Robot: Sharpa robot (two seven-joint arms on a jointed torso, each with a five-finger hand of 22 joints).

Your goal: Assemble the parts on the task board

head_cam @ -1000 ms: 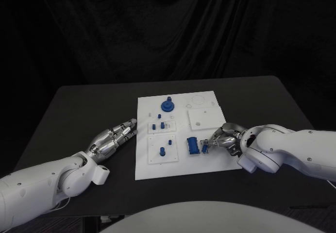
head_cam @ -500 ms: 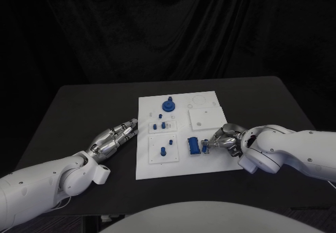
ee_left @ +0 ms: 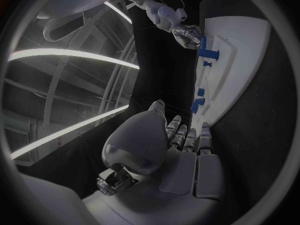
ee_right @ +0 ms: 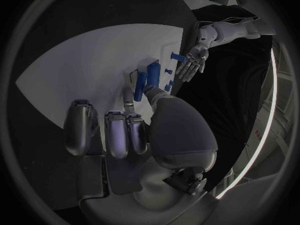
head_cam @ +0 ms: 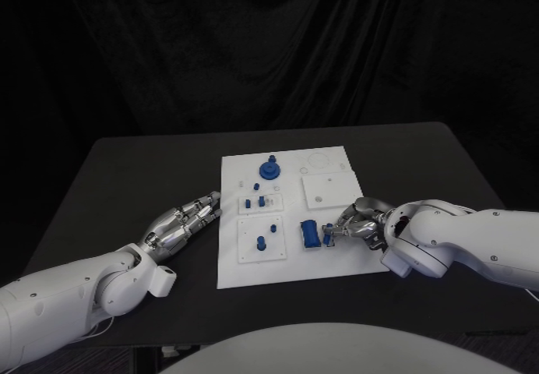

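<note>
Left hand [head_cam: 183,221] hovers over the table [head_cam: 135,167] at about 9 o'clock of the white board [head_cam: 337,265], fingers straight and apart, holding nothing, just beside the board's left edge.

On the board: blue knob [head_cam: 269,168] at 12 o'clock, short blue pegs [head_cam: 254,202] just below it, two blue pegs [head_cam: 261,243] standing in the lower left block at 7 o'clock, and a blue bar [head_cam: 308,234] near the middle, toward 5 o'clock.

Right hand [head_cam: 360,226] sits at 4 o'clock of the board, fingers curled around a small blue piece [head_cam: 330,236] right next to the bar. It looks pinched between thumb and finger; the wrist view agrees, though the contact itself is small.

Risks: the pinch looks shallow, so the piece could twist or drop while being seated. It is very close to the bar, so a sideways push could knock the bar. Pressing down near the board's right edge could slide the board, since nothing braces it.

Room: open table at 3 o'clock and at 12 o'clock beyond the board. Front table edge is near both forearms, so pulling back has little room.
</note>
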